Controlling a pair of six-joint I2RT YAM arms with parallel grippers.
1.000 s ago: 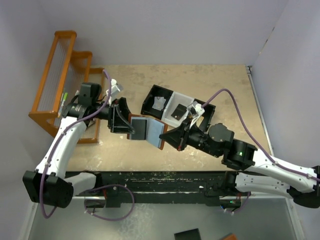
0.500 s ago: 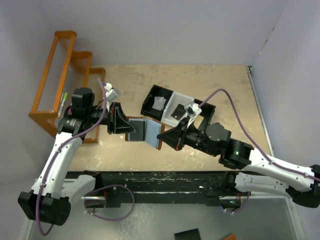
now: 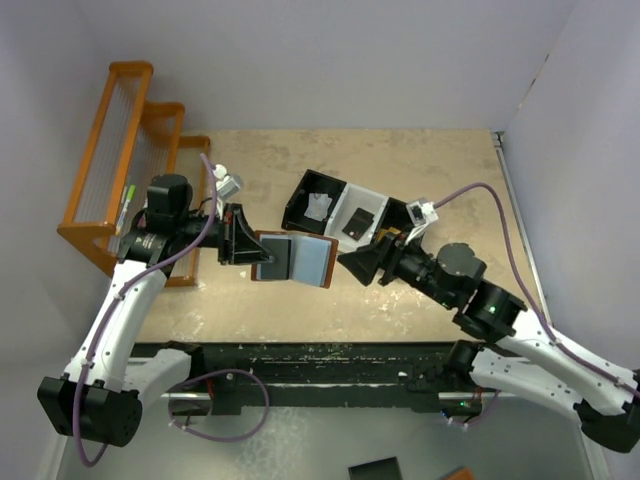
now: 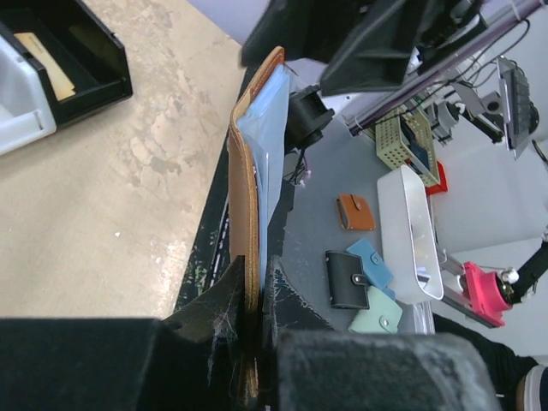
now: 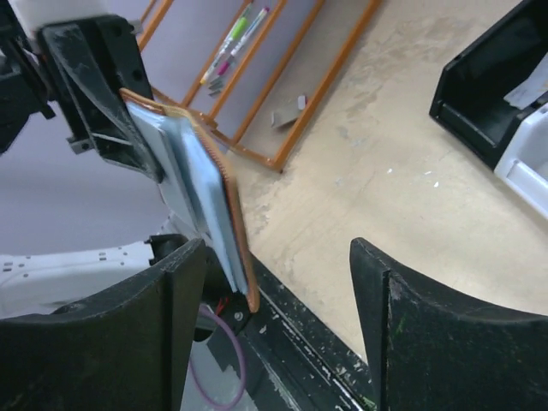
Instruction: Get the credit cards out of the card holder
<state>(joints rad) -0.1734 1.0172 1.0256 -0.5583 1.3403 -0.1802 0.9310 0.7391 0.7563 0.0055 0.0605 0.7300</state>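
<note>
1. In the lower middle of the overhead view, the right end effector (image 3: 352,266) is released and holds nothing. Its own camera shows the two black fingers (image 5: 163,325) spread wide, with the worktop's edge showing between them.
2. Just left of it, the small brown leather folding card holder (image 3: 296,260) hangs open above the tan speckled worktop (image 3: 440,160), with its pale blue-grey lining turned upward. Its free edge is near the right end effector, apparently not touching.
3. A dark grey flat rectangle (image 3: 277,258), seemingly a card, lies on the left half of the lining. I cannot tell whether it sits in a pocket.
4. The left end effector (image 3: 250,250) is clenched on the card holder's left edge. In its wrist view the leather is seen edge-on, pinched between the fingers.
5. Farther up at centre stands a black-and-white three-compartment tray (image 3: 293,212). A black flat card (image 3: 352,222) lies in its white middle compartment and a white paper scrap (image 3: 318,207) in its left black one.
6. An orange wire rack (image 3: 125,110) fills the upper left.
</note>
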